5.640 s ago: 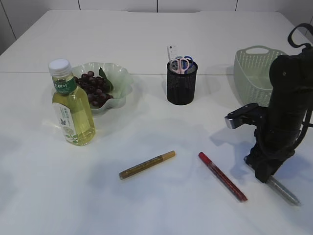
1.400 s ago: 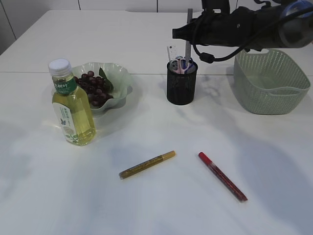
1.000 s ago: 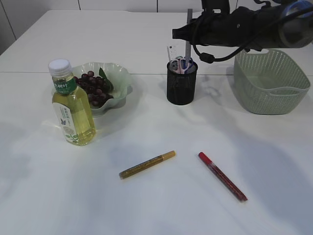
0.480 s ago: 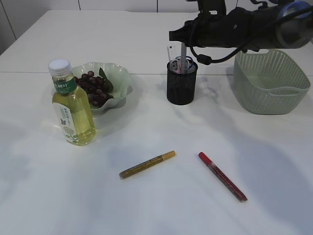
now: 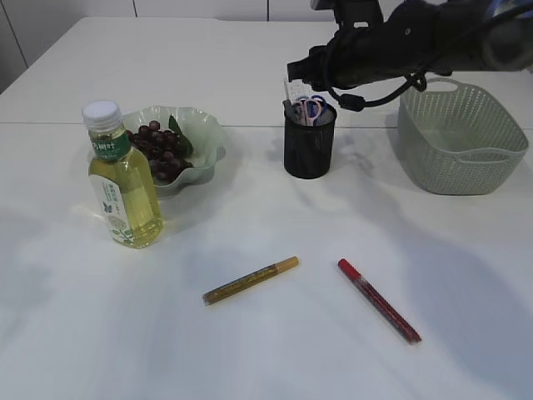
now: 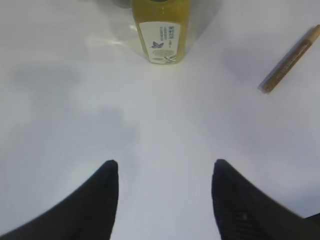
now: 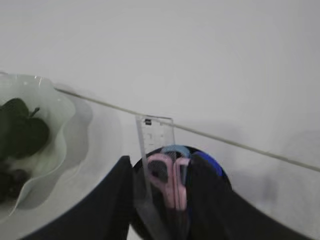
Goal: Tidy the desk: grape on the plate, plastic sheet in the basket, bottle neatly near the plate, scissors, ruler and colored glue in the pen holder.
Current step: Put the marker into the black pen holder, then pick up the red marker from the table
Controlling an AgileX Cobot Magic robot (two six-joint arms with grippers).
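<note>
The right gripper (image 7: 157, 200) stood open over the black mesh pen holder (image 5: 309, 142), which held pink scissors (image 7: 167, 180) and a clear ruler (image 7: 155, 145). The left gripper (image 6: 165, 195) was open and empty. The bottle (image 5: 123, 179) label was unreadable. A gold pen (image 5: 251, 281) and a red pen (image 5: 379, 301) lay on the table (image 5: 266, 333).

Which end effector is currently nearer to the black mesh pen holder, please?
The right end effector hangs directly over the black mesh pen holder. The left end effector hovers near the yellow plastic bottle, far from it.

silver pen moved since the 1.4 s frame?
Yes. It stood tall out of the pen holder then; now it has dropped inside, below the right pincer.
</note>
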